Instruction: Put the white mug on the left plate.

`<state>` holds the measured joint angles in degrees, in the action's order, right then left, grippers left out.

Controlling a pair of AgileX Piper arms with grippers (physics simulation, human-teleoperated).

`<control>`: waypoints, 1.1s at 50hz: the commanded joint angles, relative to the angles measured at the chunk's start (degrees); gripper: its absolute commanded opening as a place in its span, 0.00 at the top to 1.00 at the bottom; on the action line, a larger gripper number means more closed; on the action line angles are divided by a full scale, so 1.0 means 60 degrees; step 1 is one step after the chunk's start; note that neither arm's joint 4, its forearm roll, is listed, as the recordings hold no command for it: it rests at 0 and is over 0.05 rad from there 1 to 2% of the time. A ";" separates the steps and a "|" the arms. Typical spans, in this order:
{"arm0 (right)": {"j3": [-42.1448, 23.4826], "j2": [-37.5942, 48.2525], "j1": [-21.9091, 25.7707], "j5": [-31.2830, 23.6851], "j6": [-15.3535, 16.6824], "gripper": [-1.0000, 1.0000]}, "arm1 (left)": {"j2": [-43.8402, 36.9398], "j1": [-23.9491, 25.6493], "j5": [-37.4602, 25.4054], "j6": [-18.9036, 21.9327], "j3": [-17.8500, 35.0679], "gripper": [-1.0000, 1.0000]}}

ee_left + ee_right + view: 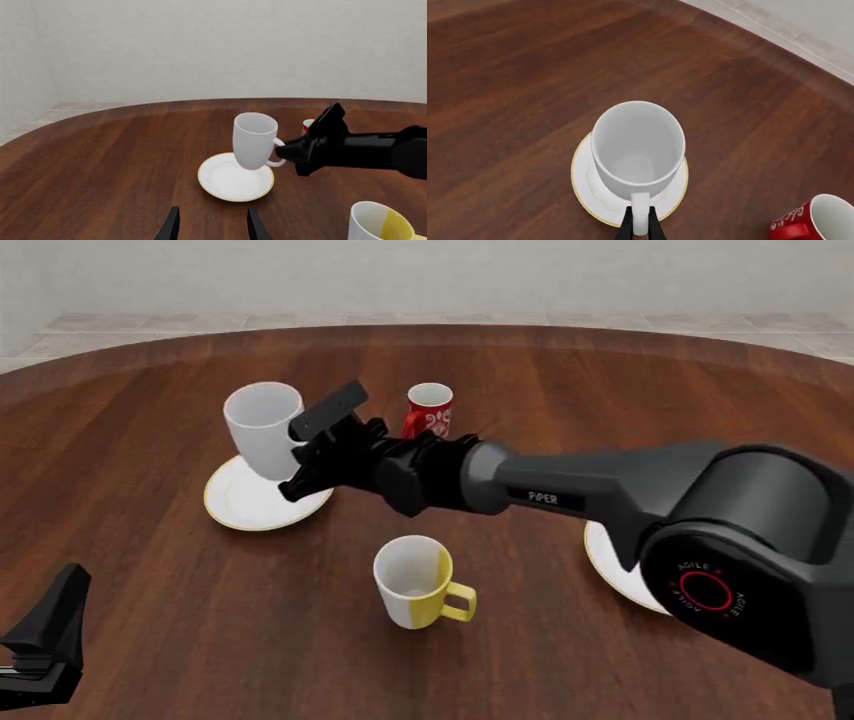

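The white mug (263, 425) (253, 140) (637, 150) hangs tilted over the left plate (238, 505) (227, 186) (580, 185), its base just above or at the plate's middle. My right gripper (304, 455) (288, 152) (639, 231) is shut on the mug's loop handle, reaching in from the right. My left gripper (212, 227) (47, 632) sits low at the table's near left, well short of the plate, open with nothing between its fingers.
A white-and-yellow mug (414, 582) (377, 222) stands near the table's middle front. A small red mug (429, 412) (817, 220) (307, 126) stands behind my right arm. A second plate (611, 565) lies at the right, partly hidden by the right arm.
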<state>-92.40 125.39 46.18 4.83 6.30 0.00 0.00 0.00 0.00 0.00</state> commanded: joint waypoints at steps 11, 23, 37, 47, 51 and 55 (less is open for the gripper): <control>-0.0315 0.0283 0.0058 -0.0083 -0.0021 1.00 | 0.0000 0.0000 0.0000 0.0000 0.0000 0.00; -0.0486 0.0521 0.0057 -0.0120 -0.0059 1.00 | 0.0000 0.0000 0.0000 0.0000 0.0000 0.00; -0.0682 0.0803 0.0048 -0.0143 -0.0117 1.00 | 0.0000 0.0000 0.0000 0.0000 0.0000 0.00; -0.0798 0.0952 0.0093 -0.0171 -0.0140 1.00 | 0.0000 0.0000 0.0000 0.0000 0.0000 0.00; -0.0821 0.0975 0.0096 -0.0169 -0.0155 1.00 | 0.0000 0.0000 0.0000 0.0000 0.0000 0.00; -0.0845 0.1023 0.0088 -0.0168 -0.0172 1.00 | 0.0000 0.0000 0.0000 0.0000 0.0000 0.00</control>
<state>-96.75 131.05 46.66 3.81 5.77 0.00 0.00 0.00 0.00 0.00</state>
